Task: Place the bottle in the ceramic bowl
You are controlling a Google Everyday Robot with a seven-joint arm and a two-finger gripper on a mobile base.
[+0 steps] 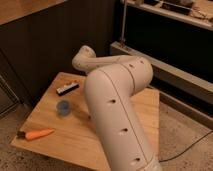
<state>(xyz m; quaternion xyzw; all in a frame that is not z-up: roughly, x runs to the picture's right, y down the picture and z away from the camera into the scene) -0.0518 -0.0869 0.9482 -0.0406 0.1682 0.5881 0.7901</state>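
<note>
Camera view: arm [117, 110] hides the gripper, bottle and ceramic bowl, so bottle-to-jaw direction and jaw state can't be told; blue cup [63, 106] at 9 o'clock.

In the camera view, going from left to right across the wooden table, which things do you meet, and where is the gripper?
carrot → blue cup → dark flat object → robot arm. All lie on the wooden table. The gripper is hidden behind the arm, so it has no place in this order.
</note>
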